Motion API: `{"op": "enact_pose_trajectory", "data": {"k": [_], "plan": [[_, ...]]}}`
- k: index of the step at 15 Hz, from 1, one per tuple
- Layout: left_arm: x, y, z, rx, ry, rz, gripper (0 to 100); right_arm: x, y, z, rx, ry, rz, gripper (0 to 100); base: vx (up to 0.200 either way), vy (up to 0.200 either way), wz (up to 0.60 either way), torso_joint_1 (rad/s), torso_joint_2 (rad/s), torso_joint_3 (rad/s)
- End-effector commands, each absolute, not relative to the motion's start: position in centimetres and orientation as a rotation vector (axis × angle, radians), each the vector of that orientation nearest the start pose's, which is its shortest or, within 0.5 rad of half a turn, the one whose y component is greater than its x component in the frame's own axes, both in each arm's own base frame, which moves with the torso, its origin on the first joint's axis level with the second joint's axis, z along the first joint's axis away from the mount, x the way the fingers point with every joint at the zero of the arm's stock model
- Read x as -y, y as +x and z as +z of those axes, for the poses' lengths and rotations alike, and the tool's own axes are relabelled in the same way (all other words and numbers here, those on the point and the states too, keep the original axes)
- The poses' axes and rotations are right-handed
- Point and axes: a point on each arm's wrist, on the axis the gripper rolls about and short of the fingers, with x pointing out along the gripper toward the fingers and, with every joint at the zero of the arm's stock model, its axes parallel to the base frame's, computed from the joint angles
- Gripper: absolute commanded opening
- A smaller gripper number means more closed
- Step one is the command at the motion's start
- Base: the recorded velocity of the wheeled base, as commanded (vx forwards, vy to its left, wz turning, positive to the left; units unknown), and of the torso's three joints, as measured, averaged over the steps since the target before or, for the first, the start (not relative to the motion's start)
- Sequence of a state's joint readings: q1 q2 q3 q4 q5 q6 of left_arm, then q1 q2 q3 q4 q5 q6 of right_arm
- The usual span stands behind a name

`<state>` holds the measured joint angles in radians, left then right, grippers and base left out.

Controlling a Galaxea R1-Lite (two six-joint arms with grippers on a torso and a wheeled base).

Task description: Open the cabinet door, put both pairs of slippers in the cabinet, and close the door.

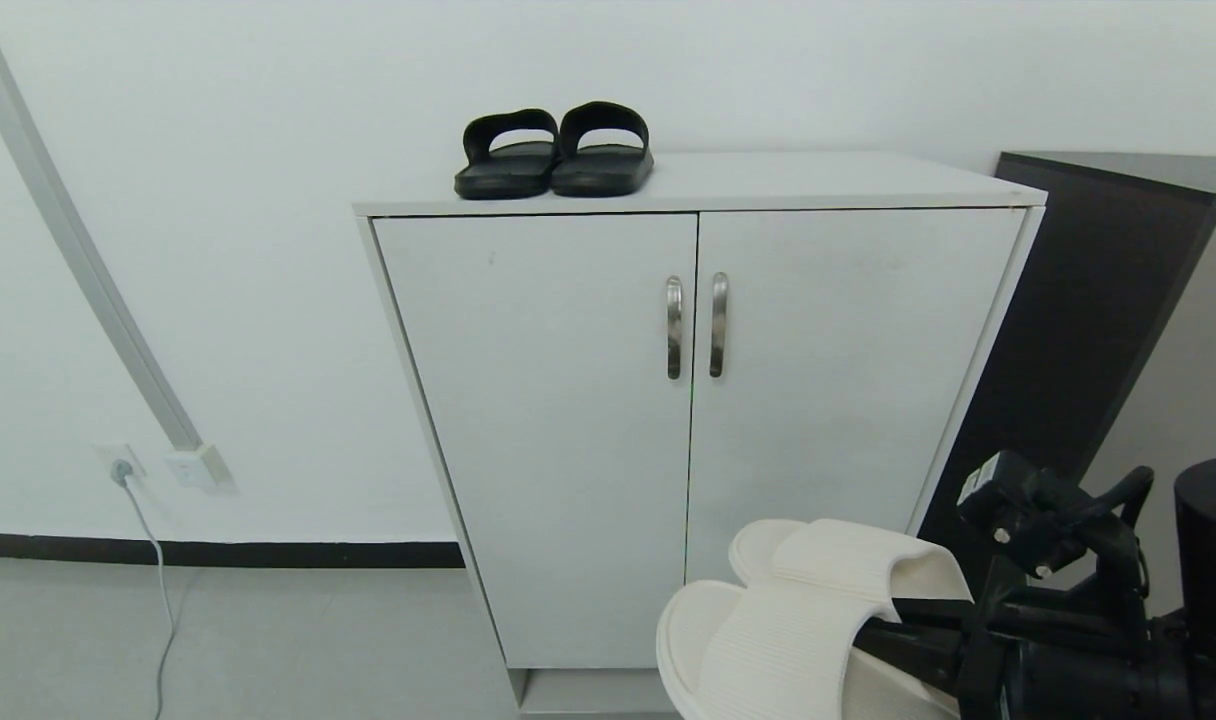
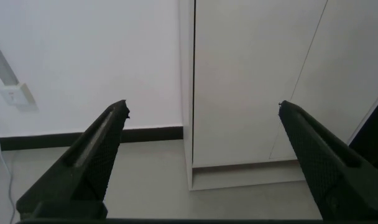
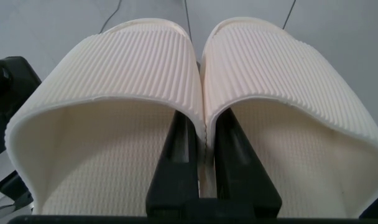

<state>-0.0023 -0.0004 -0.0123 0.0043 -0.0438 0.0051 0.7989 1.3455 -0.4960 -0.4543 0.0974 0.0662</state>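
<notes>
The white two-door cabinet [image 1: 548, 430] stands against the wall with both doors shut, its two metal handles [image 1: 696, 326] side by side at the middle seam. A black pair of slippers [image 1: 554, 152] rests on the left part of its top. A white ribbed pair of slippers [image 1: 808, 610] hangs low in front of the right door, with my right gripper [image 1: 903, 628] shut on it. The fingers [image 3: 176, 162] reach under the straps and pinch the two inner walls of the white slippers [image 3: 133, 81] together. My left gripper [image 2: 202, 107] is open, facing the cabinet's [image 2: 251, 81] lower left corner near the floor.
A dark brown cabinet [image 1: 1088, 320] stands right beside the white one. On the wall to the left are a slanted cable duct [image 1: 78, 250], a socket [image 1: 118, 465] with a cable hanging to the floor, and a switch box [image 1: 196, 467]. Bare grey floor [image 1: 268, 640] lies left of the cabinet.
</notes>
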Motion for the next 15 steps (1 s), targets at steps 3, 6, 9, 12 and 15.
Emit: {"op": "enact_pose_trajectory", "data": {"k": [3, 6, 9, 12, 15], "plan": [[0.2, -2.2, 16.8, 0.068, -0.112, -0.124, 100, -14.4, 13.7, 17.0, -0.418, -0.081, 0.871, 0, 0.0, 0.0, 0.0, -0.01, 0.14, 0.111], [0.5, 2.5, 18.8, -0.109, -0.116, -0.235, 100, -14.4, 13.7, 17.1, -0.409, -0.08, 0.872, 0, 0.0, 0.0, 0.0, 0.001, 0.02, 0.014], [0.9, 5.9, 19.4, -0.147, -0.084, -0.349, 100, -14.5, 13.8, 16.9, -0.401, -0.09, 0.875, 0, 0.0, 0.0, 0.0, 0.0, 0.0, 0.0], [1.4, 8.6, 19.8, -0.147, -0.06, -0.472, 100, -14.5, 13.8, 16.6, -0.414, -0.095, 0.874, 0, 0.0, 0.0, 0.0, 0.0, 0.0, 0.0], [3.0, 10.7, 19.8, -0.156, -0.049, -0.61, 100, -14.6, 13.8, 16.5, -0.417, -0.098, 0.875, 0, 0.0, 0.0, 0.0, 0.0, 0.0, 0.0]]}}
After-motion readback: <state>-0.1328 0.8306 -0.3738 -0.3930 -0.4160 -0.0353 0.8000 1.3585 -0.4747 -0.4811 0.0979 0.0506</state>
